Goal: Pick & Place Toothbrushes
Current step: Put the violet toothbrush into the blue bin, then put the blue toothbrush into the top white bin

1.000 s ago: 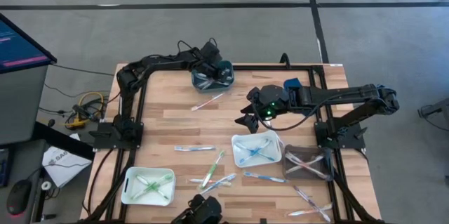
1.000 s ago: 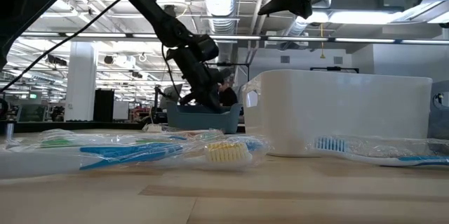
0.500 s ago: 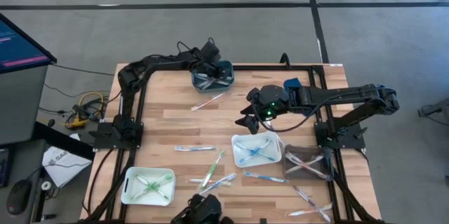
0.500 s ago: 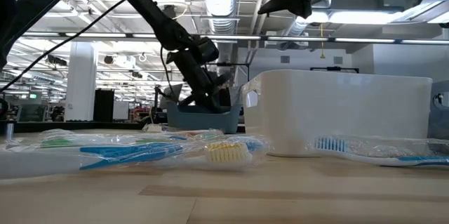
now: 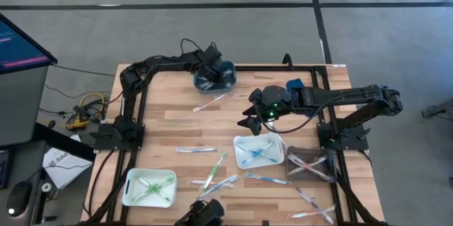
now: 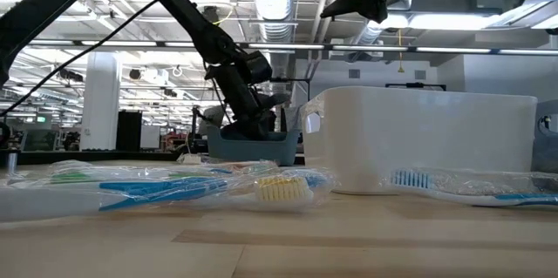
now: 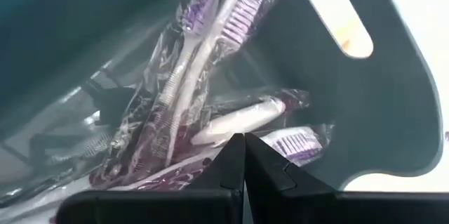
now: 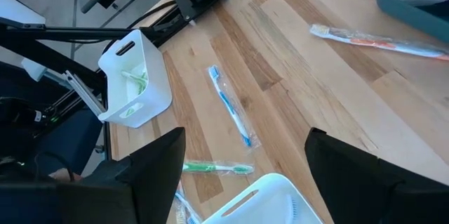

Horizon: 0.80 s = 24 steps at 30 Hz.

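**Wrapped toothbrushes spread across the table and four trays, left gripper down in the far one**

Counting from the near edge in the high view: a white tray (image 5: 149,187) at 7 o'clock holds green toothbrushes (image 5: 150,186) lying crossed. At 5 o'clock two loose wrapped brushes (image 5: 312,205) lie near the table corner, and a blue-handled brush (image 5: 267,178) lies roughly 9-to-3 just in front of the middle white tray (image 5: 259,151), which holds crossed blue brushes. Beside it, toward 3 o'clock, a clear tray (image 5: 309,166) holds pink-tinted ones. Near table centre three loose brushes (image 5: 214,176) cluster, a green one running diagonally, heads toward 1 o'clock. A blue brush (image 5: 196,149) lies 9-to-3 farther in.

The right gripper (image 5: 253,116) hovers above the table right of centre, its two fingers spread wide with nothing between them.

Beyond, a pink brush (image 5: 210,102) lies diagonally, pointing 2 o'clock. At 12 o'clock the dark blue tray (image 5: 228,75) holds purple-bristled brushes (image 7: 210,55) in clear wrappers, at least four, lying crosswise. The left gripper (image 5: 211,69) is lowered into this tray, fingers pressed together and gripping nothing that can be seen.

No writing on the wrappers can be read.
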Motion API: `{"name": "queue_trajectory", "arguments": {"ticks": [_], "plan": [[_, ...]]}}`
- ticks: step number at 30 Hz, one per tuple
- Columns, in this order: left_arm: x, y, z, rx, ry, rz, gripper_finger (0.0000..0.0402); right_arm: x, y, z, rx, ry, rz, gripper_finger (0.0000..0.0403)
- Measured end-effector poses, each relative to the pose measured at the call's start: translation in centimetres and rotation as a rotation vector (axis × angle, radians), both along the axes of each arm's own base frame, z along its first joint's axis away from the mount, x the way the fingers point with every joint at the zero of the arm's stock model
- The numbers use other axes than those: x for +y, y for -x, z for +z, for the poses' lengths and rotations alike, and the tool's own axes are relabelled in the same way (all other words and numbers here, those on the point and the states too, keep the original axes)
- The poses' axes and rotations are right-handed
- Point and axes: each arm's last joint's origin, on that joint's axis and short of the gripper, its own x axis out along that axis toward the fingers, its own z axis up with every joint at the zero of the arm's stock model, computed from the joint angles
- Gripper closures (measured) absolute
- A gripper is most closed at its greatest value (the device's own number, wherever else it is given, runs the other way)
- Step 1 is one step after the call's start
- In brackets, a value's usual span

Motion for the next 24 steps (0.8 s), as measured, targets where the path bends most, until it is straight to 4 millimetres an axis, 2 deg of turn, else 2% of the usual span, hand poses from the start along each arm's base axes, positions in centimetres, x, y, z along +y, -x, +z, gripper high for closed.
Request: {"name": "queue_trajectory", "arguments": {"ticks": [5, 15, 20, 24], "plan": [[0.0, 0.2, 1.1, -0.001, -0.044, 0.007, 0.0401, 0.0, 0.0, 0.0, 0.0, 0.0, 0.0, 0.0117], [-0.5, 1.4, 7.1, -0.052, -0.238, 0.03, 0.0401, 0.0, 0.0, 0.0, 0.0, -0.001, -0.001, 0.0117], [-2.2, 2.1, 11.1, -0.142, -0.31, -0.004, 0.0401, 0.0, 0.0, 0.0, 0.0, -0.002, -0.002, 0.0117], [-3.8, 2.8, 12.9, -0.18, -0.336, -0.024, 0.0401, 0.0, 0.0, 0.0, 0.0, -0.021, -0.016, 0.0117]]}}
